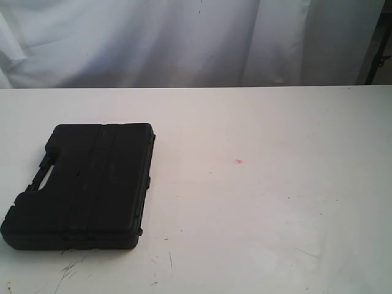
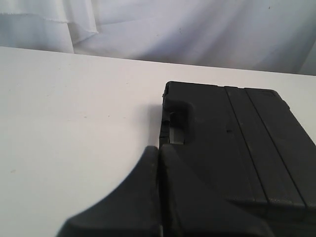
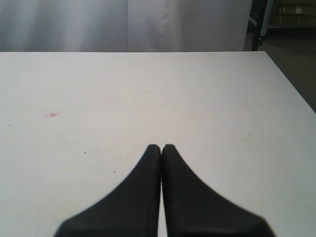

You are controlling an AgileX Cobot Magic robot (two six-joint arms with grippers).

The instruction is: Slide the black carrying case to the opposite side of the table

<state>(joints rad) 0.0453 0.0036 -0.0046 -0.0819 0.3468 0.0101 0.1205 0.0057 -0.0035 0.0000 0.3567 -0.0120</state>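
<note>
The black carrying case (image 1: 82,187) lies flat on the left part of the white table (image 1: 263,202), its handle cut-out toward the table's left edge. No gripper shows in the exterior view. In the left wrist view my left gripper (image 2: 159,149) is shut with nothing between its fingers, its tips at the handle side of the case (image 2: 237,143); whether they touch the case I cannot tell. In the right wrist view my right gripper (image 3: 161,147) is shut and empty over bare table (image 3: 197,98).
A tiny red spot (image 1: 239,162) marks the tabletop right of the case, also seen as the red spot (image 3: 52,114). Dark scratches (image 1: 67,269) lie near the front edge. White curtain (image 1: 184,37) hangs behind the table's far edge. The table's right edge (image 3: 291,84) borders dark floor.
</note>
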